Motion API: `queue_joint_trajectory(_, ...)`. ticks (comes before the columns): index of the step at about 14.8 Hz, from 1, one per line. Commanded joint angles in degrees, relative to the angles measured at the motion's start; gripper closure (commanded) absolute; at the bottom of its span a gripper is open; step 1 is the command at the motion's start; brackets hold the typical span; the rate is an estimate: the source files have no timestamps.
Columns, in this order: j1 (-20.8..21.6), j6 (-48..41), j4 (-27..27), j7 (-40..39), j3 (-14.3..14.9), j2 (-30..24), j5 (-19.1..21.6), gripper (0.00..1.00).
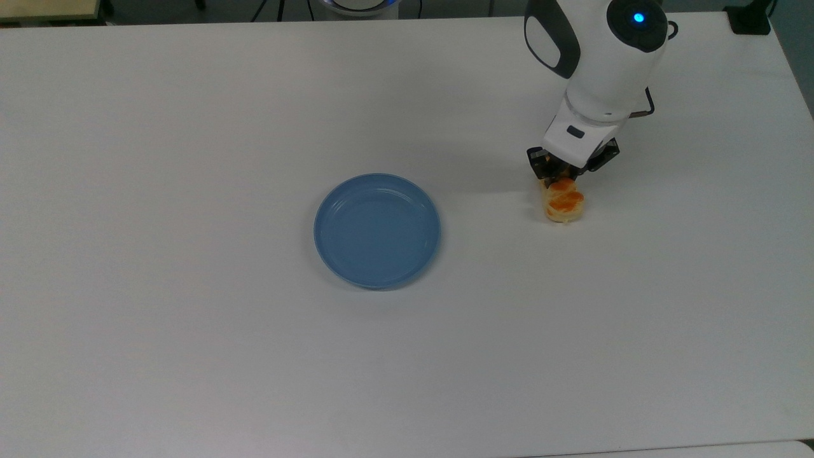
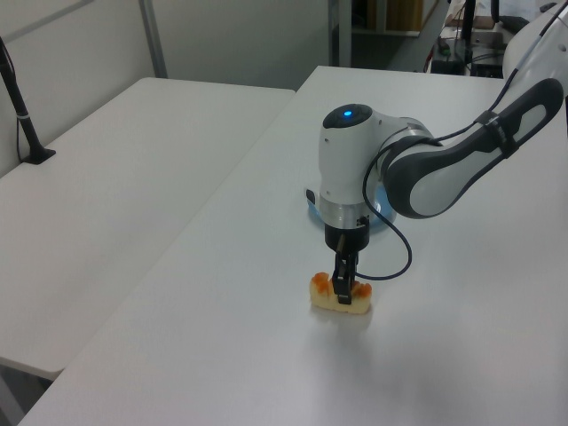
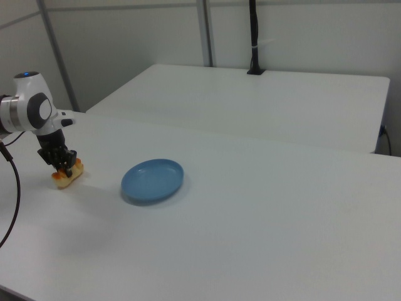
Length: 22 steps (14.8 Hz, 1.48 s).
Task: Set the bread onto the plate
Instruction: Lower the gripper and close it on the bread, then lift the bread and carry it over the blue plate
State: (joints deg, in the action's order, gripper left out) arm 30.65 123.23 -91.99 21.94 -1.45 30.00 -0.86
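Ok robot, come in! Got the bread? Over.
Gripper down on the bread, fingers closed around it. Bread on the table, apart from the plate. Nothing between them.

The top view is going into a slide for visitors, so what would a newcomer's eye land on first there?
First, the white arm reaching down at the top view's upper right, its claw closed on the middle of the bread, a pale loaf with orange-glazed bumps. Next, the blue plate, bare and near the middle of the white table, well off to the top view's left of the bread.
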Motion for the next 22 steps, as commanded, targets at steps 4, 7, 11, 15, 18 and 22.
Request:
queue_joint_trajectory(4,-4.4,-4.2,-0.6,-4.2,1.1,-5.2,-2.7,0.88)
queue_joint_trajectory(7,-9.5,-7.3,0.5,-12.2,3.0,-5.8,-2.7,0.88)
queue_joint_trajectory(11,-18.8,-7.1,0.8,-23.8,4.5,-5.6,-2.0,0.88)
queue_joint_trajectory(15,-20.8,-6.3,0.7,-27.6,4.5,-3.6,-2.8,0.86)
queue_joint_trajectory(18,-20.7,-6.3,0.7,-27.5,4.3,-3.2,-2.7,0.73)
queue_joint_trajectory(22,-20.7,-6.4,0.6,-26.9,4.3,-3.2,-2.3,0.00)
